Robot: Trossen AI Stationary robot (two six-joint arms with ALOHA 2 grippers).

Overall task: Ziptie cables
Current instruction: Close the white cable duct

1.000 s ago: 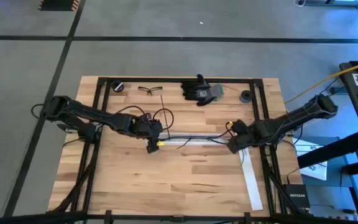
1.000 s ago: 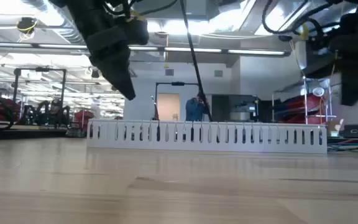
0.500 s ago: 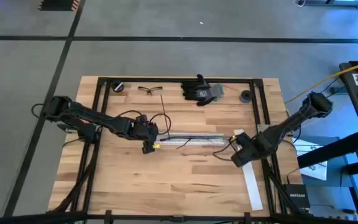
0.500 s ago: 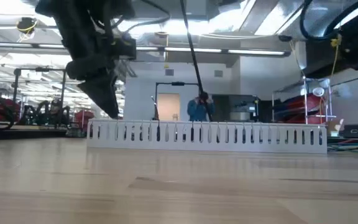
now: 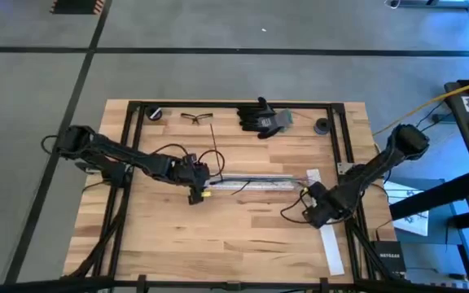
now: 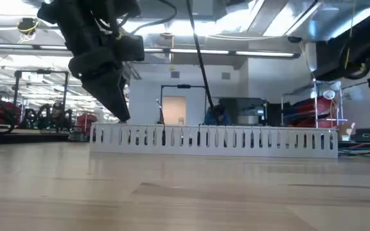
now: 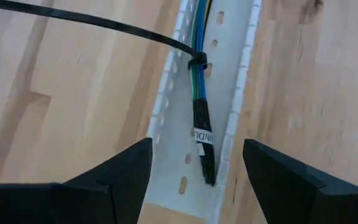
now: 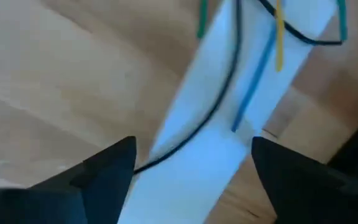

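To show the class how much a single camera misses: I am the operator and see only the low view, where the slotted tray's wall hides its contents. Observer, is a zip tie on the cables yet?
Observer: Yes. The left wrist view shows a black zip tie looped round the cables lying inside the tray, its long tail sticking out.
Operator: Where is the right end effector?
Observer: From above, the right end effector hangs over the flat white strip near the table's right edge.
Operator: Holding anything?
Observer: No. The right wrist view shows its fingers apart and empty, with loose wire ends lying across that strip.
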